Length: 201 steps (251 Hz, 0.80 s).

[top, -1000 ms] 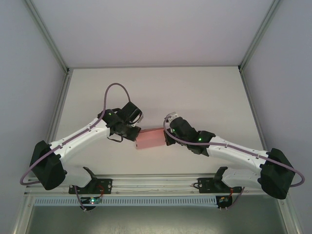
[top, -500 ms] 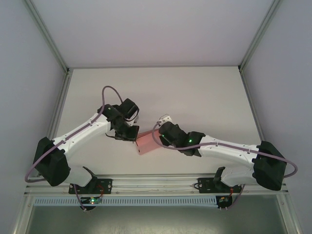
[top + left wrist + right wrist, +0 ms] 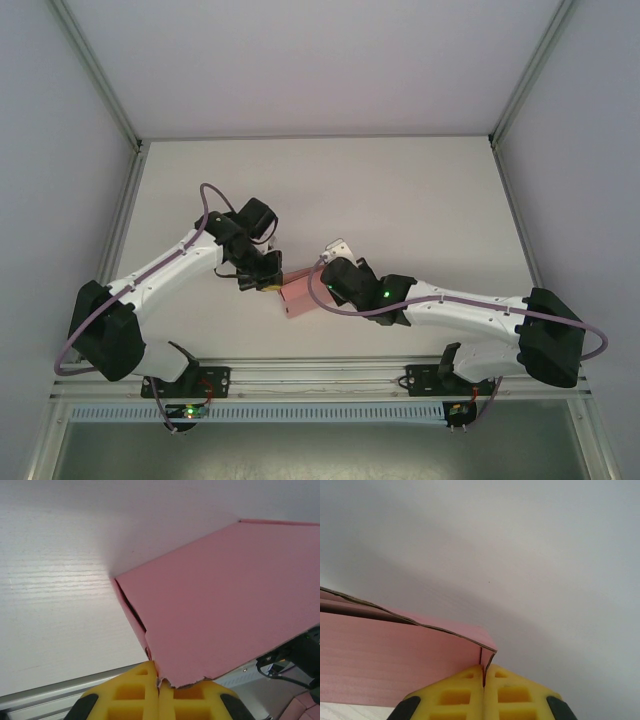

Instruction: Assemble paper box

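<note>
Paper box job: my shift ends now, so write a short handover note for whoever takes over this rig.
Left gripper: shut, pinching a ragged corner of the paper box.
Right gripper: shut, pinching a thin edge at the box's opposite end.
Box: between the two arms, over the near middle of the table; whether it rests on it I cannot tell.
Done: sheet folded into a box shape.
To do: the side near the left gripper gapes open; probably tuck and close it.

My white table (image 3: 400, 190) sits between pale grey walls (image 3: 300, 60) left, right and far, aluminium posts (image 3: 95, 70) at its far corners, a metal rail (image 3: 320, 373) along the near edge.
</note>
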{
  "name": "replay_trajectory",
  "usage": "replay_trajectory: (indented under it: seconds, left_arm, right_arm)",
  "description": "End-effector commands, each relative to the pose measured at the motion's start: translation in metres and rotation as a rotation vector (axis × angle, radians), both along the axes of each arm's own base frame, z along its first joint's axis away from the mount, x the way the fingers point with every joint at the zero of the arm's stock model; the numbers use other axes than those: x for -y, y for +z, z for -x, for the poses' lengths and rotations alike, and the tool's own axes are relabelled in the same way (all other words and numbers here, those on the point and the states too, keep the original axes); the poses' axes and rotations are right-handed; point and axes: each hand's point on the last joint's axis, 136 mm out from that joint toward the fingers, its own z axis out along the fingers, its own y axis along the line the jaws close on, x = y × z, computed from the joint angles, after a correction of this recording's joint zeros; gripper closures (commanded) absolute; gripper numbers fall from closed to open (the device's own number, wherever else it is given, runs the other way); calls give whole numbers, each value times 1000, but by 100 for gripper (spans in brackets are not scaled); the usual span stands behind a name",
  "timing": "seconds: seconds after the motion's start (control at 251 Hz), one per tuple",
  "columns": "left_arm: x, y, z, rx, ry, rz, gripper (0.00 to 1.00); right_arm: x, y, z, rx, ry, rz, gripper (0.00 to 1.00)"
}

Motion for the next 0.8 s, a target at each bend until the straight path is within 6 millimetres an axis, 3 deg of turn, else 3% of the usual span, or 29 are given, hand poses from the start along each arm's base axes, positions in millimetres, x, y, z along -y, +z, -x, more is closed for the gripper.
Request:
replay_trajectory:
  seconds: [0.0, 0.14, 0.555, 0.798]
  left_arm:
    - [18, 7, -17, 30, 57, 87, 100]
    - [9, 3, -23, 54, 91, 33, 100]
    - [-12, -42, -11, 196, 70, -188, 100]
    - [13, -33, 7, 295, -47, -173, 100]
  right_arm:
    - [-3, -43, 35, -163, 105, 69, 100]
    - [-3, -43, 35, -158, 85, 56, 100]
    - [-10, -30, 37, -79, 75, -88, 100]
    - [-15, -14, 45, 17, 117, -122, 100]
